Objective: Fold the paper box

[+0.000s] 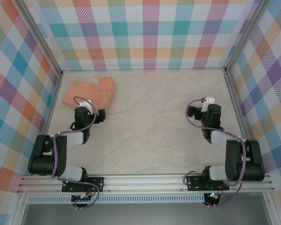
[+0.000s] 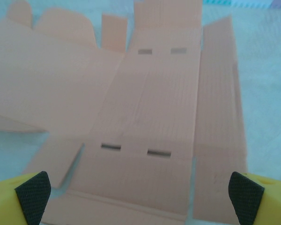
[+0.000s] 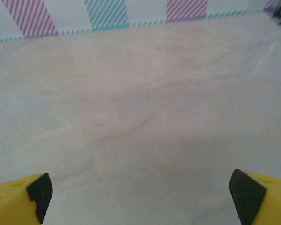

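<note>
The paper box (image 1: 91,92) lies as a flat salmon-orange cut-out sheet with tabs and slots at the far left of the table. My left gripper (image 1: 90,105) hovers at its near edge, open. In the left wrist view the paper box (image 2: 150,108) spreads flat under and ahead of the left gripper (image 2: 140,194), whose yellow fingers with black pads (image 2: 33,192) stand wide apart with nothing between them. My right gripper (image 1: 207,101) is open over bare table on the right side. In the right wrist view the right gripper (image 3: 143,192) has its pads (image 3: 246,192) wide apart above marble-patterned surface.
Plaid walls (image 1: 145,35) enclose the table on the left, back and right. The sheet lies close to the left wall's metal rail (image 1: 51,101). An aluminium rail (image 1: 145,180) runs along the near edge by the arm bases.
</note>
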